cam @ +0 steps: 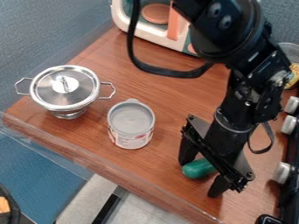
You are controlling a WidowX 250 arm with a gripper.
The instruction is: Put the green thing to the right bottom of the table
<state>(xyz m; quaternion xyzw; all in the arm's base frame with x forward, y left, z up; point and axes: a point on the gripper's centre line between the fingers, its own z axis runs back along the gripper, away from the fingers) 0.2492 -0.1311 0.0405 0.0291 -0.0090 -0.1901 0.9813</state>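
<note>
- You see a smooth, rounded green thing (197, 169) with a blunt end, in the lower right part of the view, low under the gripper (200, 178) and between its two fingers; part of it is hidden from you.
- Your gripper's fingers stand spread well apart, one on each side of the green thing, not pressed together.
- Your arm (234, 94), black and hard-shelled with round bolt heads at its joints, enters from the top edge right of centre and bends down to the gripper, which points downward at a tilt, its crosspiece slanting toward the lower right.
- A black cable (175, 73) sags in a loop beside your arm's upper part.
- The surface (96, 135) under your work is reddish-brown wood grain with a rounded edge.
- To the left you have a shiny metal pot (58, 102) with a round lid (48, 89) and two angular wire handles.
- Just beside the pot stands an upright cylindrical can (131, 141) with a flat grey top.
- At the top is a toy appliance (121, 19) with a cream, round-cornered frame.
- Pale, stubby knobs (290, 105) line a black unit at your view's right edge.
</note>
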